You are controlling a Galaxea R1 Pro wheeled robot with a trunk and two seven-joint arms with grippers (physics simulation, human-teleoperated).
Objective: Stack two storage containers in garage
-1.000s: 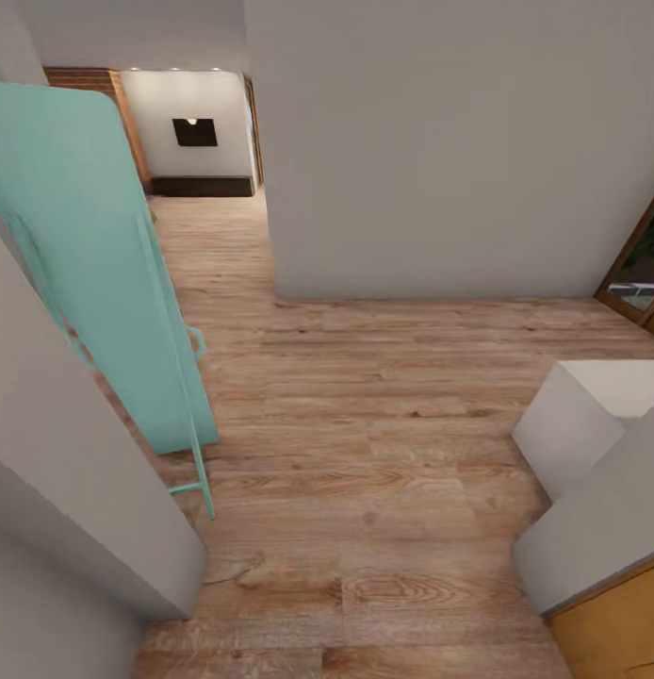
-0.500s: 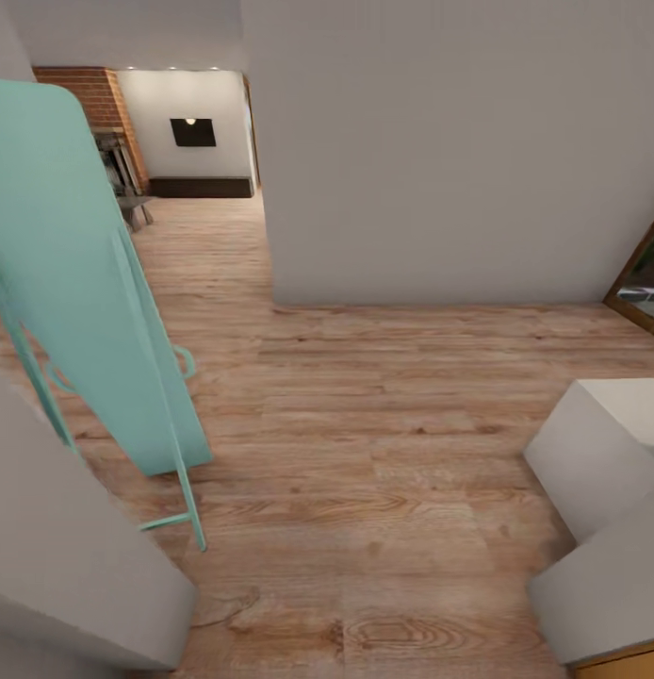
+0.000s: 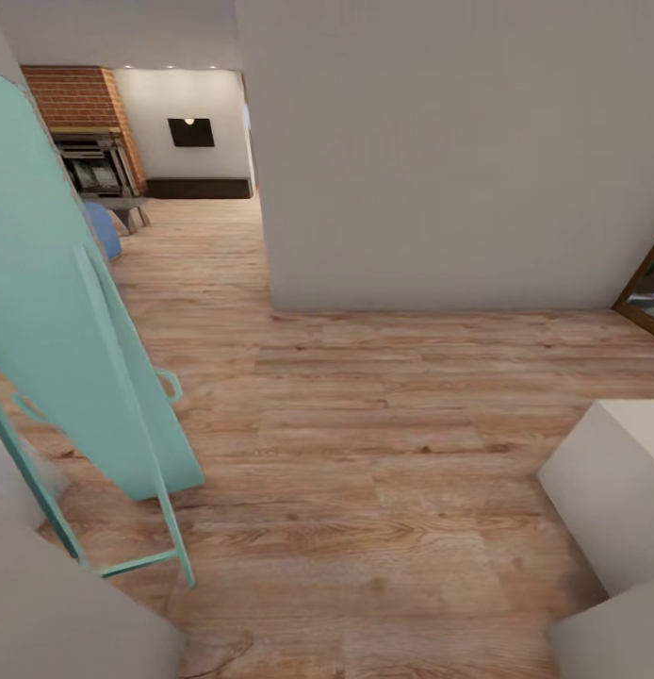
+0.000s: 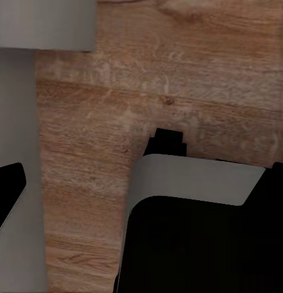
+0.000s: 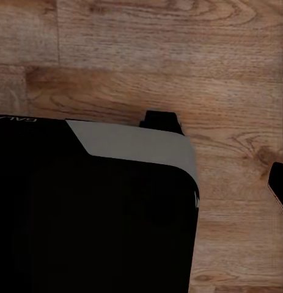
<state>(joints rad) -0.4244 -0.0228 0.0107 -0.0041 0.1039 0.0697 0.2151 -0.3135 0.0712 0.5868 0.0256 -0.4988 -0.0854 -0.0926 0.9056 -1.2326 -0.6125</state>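
Turquoise ironing board (image 3: 73, 311) leans beside wood-plank floor (image 3: 365, 453), brick fireplace (image 3: 82, 104) beyond

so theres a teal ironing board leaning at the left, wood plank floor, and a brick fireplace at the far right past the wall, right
Not quite. The brick fireplace is at the far left, behind the teal ironing board, not the far right; the head view shows it. At the right edge there is a wood-framed door instead. The board leaning at the left and the wood plank floor are as you say.

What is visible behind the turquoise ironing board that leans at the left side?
Behind the ironing board show a brick fireplace and part of something blue. The board covers the rest of it.
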